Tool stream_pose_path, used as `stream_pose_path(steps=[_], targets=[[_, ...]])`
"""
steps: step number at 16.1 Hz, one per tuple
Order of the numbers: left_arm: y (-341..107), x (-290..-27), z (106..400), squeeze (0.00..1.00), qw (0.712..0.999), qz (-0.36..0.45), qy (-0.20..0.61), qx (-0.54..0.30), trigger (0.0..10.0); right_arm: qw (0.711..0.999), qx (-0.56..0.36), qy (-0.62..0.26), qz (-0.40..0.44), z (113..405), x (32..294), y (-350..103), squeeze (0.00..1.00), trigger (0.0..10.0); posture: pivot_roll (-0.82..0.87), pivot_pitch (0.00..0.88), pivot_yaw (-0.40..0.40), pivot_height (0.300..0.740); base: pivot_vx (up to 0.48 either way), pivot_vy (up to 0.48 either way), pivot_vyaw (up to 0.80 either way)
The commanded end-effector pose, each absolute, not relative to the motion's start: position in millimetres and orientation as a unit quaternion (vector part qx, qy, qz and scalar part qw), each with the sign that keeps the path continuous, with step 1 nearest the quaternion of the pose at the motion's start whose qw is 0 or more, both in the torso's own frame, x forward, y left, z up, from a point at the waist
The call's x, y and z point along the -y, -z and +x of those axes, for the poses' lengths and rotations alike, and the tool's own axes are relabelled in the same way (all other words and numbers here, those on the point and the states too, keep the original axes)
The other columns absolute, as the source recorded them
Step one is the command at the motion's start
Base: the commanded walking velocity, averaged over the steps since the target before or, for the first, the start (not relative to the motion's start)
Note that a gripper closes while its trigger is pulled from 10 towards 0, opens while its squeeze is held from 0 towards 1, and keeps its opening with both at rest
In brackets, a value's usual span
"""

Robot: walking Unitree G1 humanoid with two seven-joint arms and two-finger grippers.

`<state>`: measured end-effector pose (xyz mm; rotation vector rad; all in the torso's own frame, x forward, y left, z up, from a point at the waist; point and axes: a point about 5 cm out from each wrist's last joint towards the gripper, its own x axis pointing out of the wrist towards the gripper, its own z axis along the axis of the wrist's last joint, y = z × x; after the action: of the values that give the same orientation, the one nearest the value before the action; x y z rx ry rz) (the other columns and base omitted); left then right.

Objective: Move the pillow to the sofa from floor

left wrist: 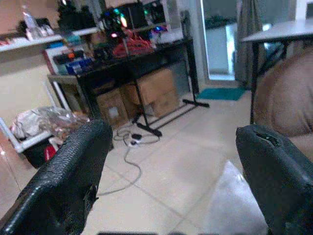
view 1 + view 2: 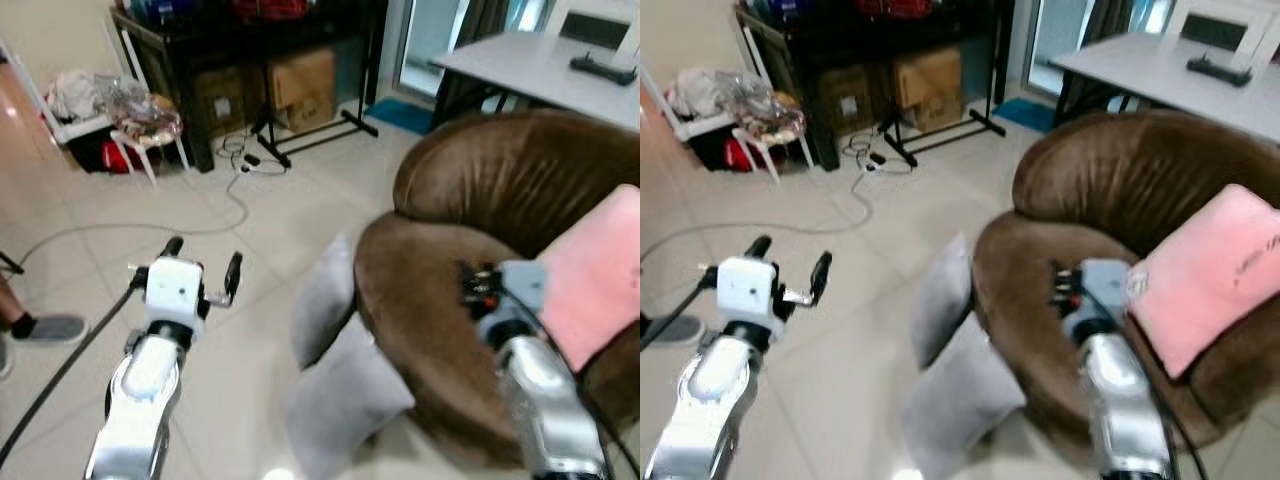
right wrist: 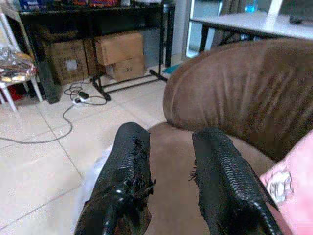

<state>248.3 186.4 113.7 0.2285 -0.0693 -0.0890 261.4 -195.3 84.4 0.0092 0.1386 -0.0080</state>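
Note:
Two grey pillows lean on the floor against the front of the brown sofa [image 2: 500, 180], one upright [image 2: 325, 300] and one lower [image 2: 345, 400]. A pink pillow [image 2: 595, 275] rests on the sofa seat at the right. My left gripper [image 2: 205, 255] hovers open over the bare tiles, left of the grey pillows, with nothing between its fingers [image 1: 73, 171]. My right gripper [image 2: 467, 285] is held over the sofa seat beside the pink pillow, its fingers [image 3: 127, 161] apart and holding nothing.
A grey cable [image 2: 235, 205] snakes over the tiles. A black rack with cardboard boxes [image 2: 300, 85] stands at the back, with a white chair of clothes [image 2: 140, 125] to its left. A grey table [image 2: 540, 65] stands behind the sofa. A person's shoe [image 2: 45, 328] shows at the left edge.

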Motion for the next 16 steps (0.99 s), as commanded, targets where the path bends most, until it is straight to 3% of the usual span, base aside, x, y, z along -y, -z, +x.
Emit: stream_pose_path(steps=[1, 14, 16], targets=[[-112.8, -193.9, 247.4, 0.0, 0.992, 0.119, 0.033, 0.027, 10.0, 0.998, -0.066, -0.014, 0.013, 263.7, 184.1, -85.9, 0.0, 10.0, 0.05, 0.0, -0.005, 0.74, 0.292, 0.0, 0.0], [-112.8, -193.5, 247.5, 0.0, 0.992, 0.119, 0.032, 0.027, 10.0, 0.997, -0.07, -0.022, 0.032, 265.0, 183.2, -83.8, 0.0, 10.0, 0.05, 0.0, -0.01, 0.74, 0.285, 0.0, 0.0], [-112.8, -193.6, 247.8, 0.0, 0.992, 0.117, 0.029, 0.028, 10.0, 0.997, -0.07, -0.025, 0.033, 265.5, 182.8, -83.5, 0.0, 10.0, 0.05, 0.0, -0.01, 0.74, 0.0, 0.0, 0.0]])
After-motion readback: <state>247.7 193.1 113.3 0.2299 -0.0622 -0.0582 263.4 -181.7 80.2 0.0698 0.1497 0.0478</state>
